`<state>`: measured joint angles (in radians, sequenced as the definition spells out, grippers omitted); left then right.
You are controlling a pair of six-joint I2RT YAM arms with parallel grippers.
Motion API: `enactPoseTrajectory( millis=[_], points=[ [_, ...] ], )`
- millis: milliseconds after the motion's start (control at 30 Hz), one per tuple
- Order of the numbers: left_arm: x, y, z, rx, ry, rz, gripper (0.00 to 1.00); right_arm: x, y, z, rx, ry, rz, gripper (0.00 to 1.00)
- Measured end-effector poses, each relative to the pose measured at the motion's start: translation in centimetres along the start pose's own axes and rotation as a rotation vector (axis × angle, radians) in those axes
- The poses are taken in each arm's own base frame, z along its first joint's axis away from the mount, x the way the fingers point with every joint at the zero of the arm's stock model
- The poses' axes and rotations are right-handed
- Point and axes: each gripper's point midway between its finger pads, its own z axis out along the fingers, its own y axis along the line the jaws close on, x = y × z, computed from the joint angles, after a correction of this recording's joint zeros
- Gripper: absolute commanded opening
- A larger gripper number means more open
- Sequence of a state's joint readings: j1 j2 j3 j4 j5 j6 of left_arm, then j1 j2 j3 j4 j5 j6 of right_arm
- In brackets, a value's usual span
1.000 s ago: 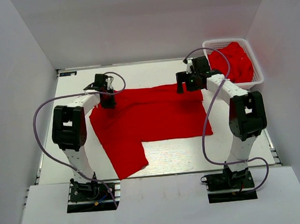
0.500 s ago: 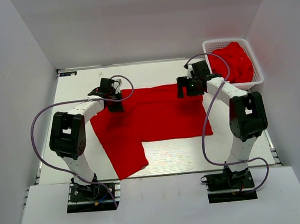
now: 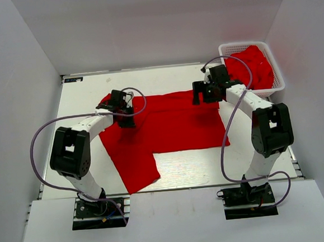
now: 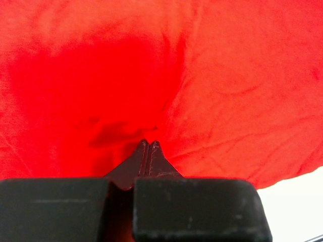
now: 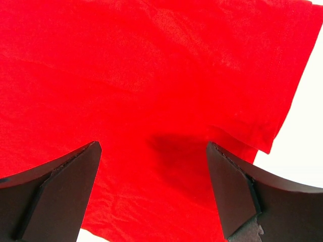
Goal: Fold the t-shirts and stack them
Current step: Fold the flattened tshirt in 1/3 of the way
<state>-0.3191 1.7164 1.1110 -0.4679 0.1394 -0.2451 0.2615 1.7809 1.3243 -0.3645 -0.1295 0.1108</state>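
Since the earlier frame my left gripper (image 3: 126, 119) has dragged the far left corner of the shirt (image 3: 171, 126) inward, its jaws closed and pinching cloth. My right gripper (image 3: 205, 98) hangs wide open and empty over the far right edge. Folding looks barely begun, nothing is stacked, and more shirts (image 3: 253, 63) wait in the basket (image 3: 244, 45).
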Motion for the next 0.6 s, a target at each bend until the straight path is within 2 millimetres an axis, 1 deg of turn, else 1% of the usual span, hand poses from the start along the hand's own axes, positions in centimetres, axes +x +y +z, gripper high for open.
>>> enactPoseTrajectory(
  millis=[133,333,400,500,533,600],
  points=[
    [0.7,-1.0,-0.2,0.028,0.004,-0.011,0.01,0.2,0.0,0.0,0.001,0.0,0.014,0.9],
    [1.9,-2.2,0.2,0.054,0.016,-0.017,0.11,1.1,-0.3,0.0,0.018,0.014,0.024,0.9],
    [2.2,-2.5,0.2,0.056,0.021,-0.017,0.19,1.3,-0.4,-0.1,0.025,0.016,0.025,0.9],
    [2.4,-3.0,0.3,0.062,0.021,-0.008,0.24,1.3,-0.4,-0.3,0.027,0.013,0.024,0.9],
    [2.5,-3.2,0.3,0.065,0.022,-0.005,0.3,1.3,-0.5,-0.3,0.028,0.012,0.024,0.9],
    [2.7,-3.5,0.3,0.07,0.027,0.002,0.35,1.5,-0.5,-0.4,0.029,0.015,0.025,0.9]
  ],
)
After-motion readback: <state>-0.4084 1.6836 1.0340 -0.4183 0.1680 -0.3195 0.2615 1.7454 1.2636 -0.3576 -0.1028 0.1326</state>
